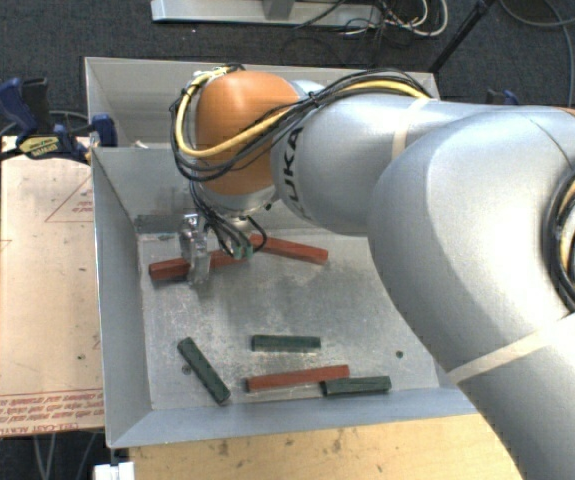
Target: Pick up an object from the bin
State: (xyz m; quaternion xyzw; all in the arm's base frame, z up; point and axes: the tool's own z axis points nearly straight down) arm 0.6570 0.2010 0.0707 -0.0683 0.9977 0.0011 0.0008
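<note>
My gripper (200,260) hangs below the arm's orange cover, low in the bin's back left part. It stands right at a red-brown bar (170,268) that lies flat on the bin floor and runs left from it. A second red bar (294,252) stretches away to the right of the gripper, its near end hidden under the wrist.
Toward the bin's front lie a short dark green bar (285,343), a long red bar (297,378), another dark green bar (357,386) and a slanted dark green bar (203,371). The big arm covers the bin's right side.
</note>
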